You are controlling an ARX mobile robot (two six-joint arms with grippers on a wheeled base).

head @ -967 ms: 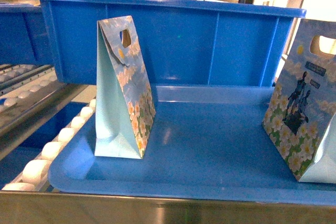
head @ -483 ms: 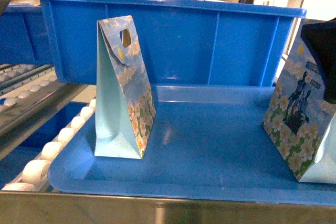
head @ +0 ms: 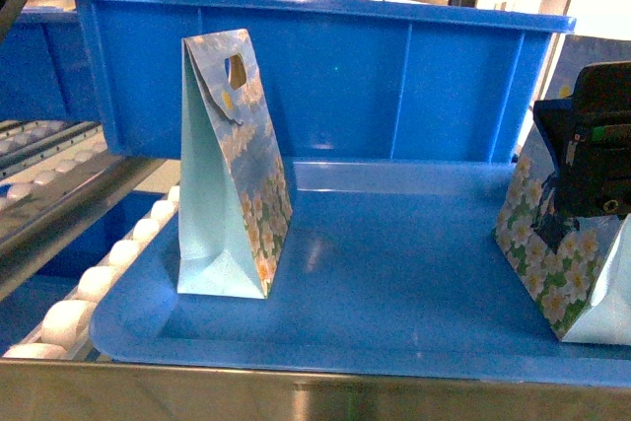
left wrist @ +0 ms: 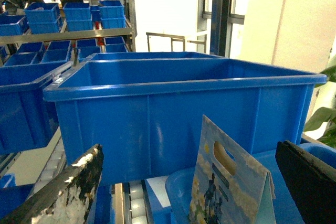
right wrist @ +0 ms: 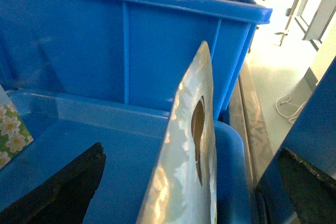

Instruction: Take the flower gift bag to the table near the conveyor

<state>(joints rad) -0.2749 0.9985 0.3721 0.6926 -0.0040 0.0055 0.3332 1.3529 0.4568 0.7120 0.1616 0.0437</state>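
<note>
I've got the right gripper point(right wrist: 191, 182) spread wide open straddling the top flap of the flower gift bag point(head: 564, 263) at 3 o'clock in the blue tray point(head: 394, 273), second bag point(head: 232, 175) standing at 9 o'clock beside the conveyor point(head: 89, 273) rollers, left gripper point(left wrist: 194, 192) also open.

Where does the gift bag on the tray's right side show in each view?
Head: gift bag at the right edge, top hidden.
Left wrist: apparently absent; the other bag shows, by the tray rim.
Right wrist: centre, edge-on.
Shared landmark: blue bin behind.
</note>
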